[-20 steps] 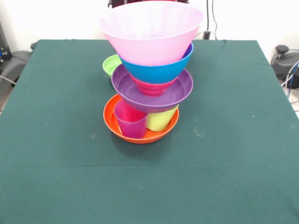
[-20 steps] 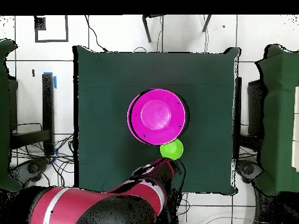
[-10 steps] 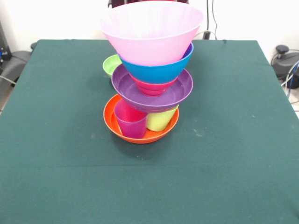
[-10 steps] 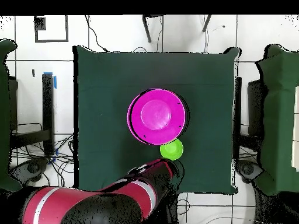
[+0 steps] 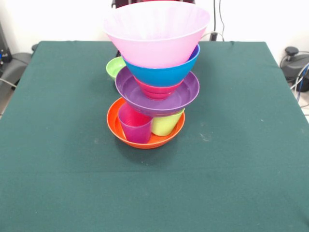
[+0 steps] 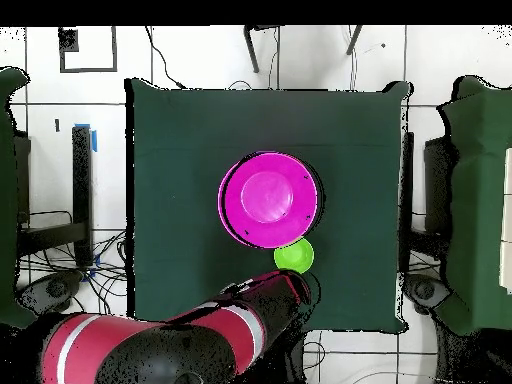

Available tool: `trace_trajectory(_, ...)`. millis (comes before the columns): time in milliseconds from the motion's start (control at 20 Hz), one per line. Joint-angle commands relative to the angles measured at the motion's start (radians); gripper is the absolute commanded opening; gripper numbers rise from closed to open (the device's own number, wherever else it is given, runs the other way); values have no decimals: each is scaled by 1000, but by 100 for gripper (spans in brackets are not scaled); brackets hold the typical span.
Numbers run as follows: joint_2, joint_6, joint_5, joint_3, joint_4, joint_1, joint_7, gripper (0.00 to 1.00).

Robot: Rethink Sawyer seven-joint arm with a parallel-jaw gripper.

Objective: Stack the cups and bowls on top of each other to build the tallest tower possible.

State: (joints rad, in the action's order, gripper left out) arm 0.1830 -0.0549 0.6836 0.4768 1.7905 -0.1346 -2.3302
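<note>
While the tall multicoloured plastic tower (image 5: 155,72) stands, the small glossy green bowl (image 6: 294,257) at six o'clock seems next; whether the jaws are open, I cannot tell.

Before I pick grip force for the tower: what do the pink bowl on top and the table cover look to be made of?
Pink bowl: likely thin plastic, smooth and slightly translucent, light showing through its wall. Table cover: seemingly dark green woven cloth, matte, with no shine and faint creases.

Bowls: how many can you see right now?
6. Orange bowl at the base, then purple, red, blue, pink; green bowl behind on the table. Others may be hidden.
</note>
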Motion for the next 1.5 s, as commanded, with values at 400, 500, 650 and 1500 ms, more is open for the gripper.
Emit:
trace_trajectory(400, -104, -116, -54, -91, -160, 27, -71, 100)
trace_trajectory(500, -96, -114, -50, -102, -156, 37, -68, 0)
trace_trajectory(650, -80, -95, -48, -111, -146, 44, -68, 0)
trace_trajectory(1500, -60, -66, -43, -5, -131, -80, -54, 100)
